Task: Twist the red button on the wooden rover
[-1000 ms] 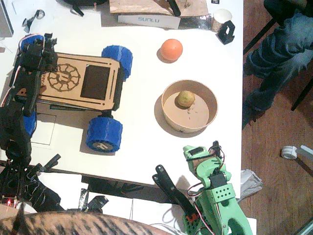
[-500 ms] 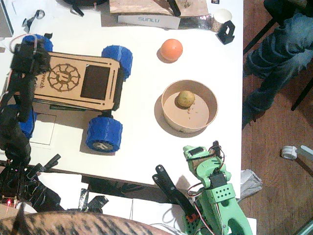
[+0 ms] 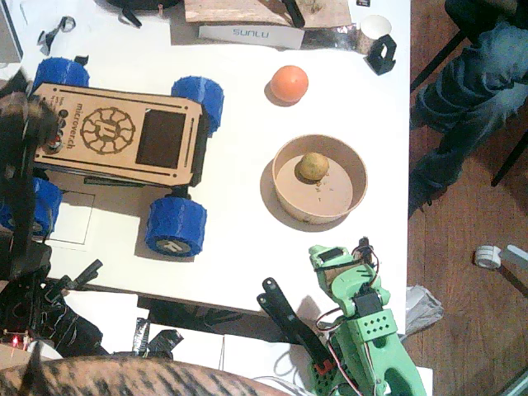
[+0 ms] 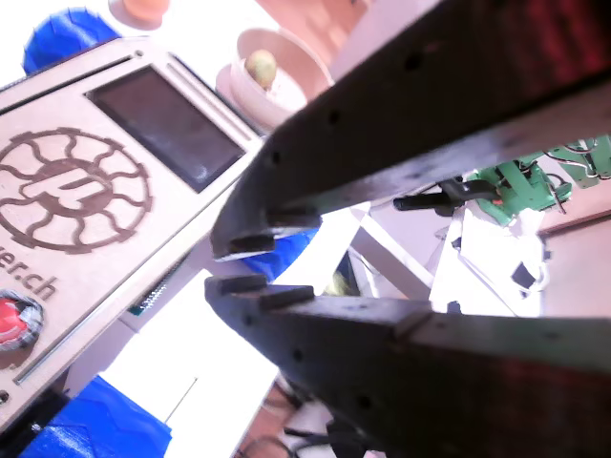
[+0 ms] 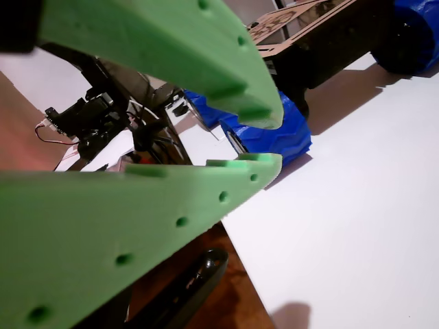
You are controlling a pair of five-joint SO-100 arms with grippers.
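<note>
The wooden rover (image 3: 115, 132) lies flat at the table's left with its blue wheels at the corners. Its red button (image 3: 54, 147) is a tiny knob at the left end of the deck. In a wrist view the rover (image 4: 86, 191) fills the upper left and the red button (image 4: 13, 321) shows at the left edge. My black left gripper (image 3: 23, 111) hangs just left of the rover, off the button. Its jaws (image 4: 229, 267) stand nearly together with nothing between them. My green right gripper (image 3: 330, 257) rests at the near edge, tips (image 5: 271, 140) close together and empty.
An orange (image 3: 289, 83) lies at the back middle. A tan bowl (image 3: 280, 194) holding a yellowish fruit (image 3: 313, 166) stands right of the rover. A white box (image 3: 252, 35) and a black clip (image 3: 381, 54) sit at the back. A person's legs (image 3: 470, 91) are beyond the right edge.
My left gripper has drawn back to the left, off the rover's left end, uncovering the lettering and the button. The rover has not moved. The right arm has not moved.
</note>
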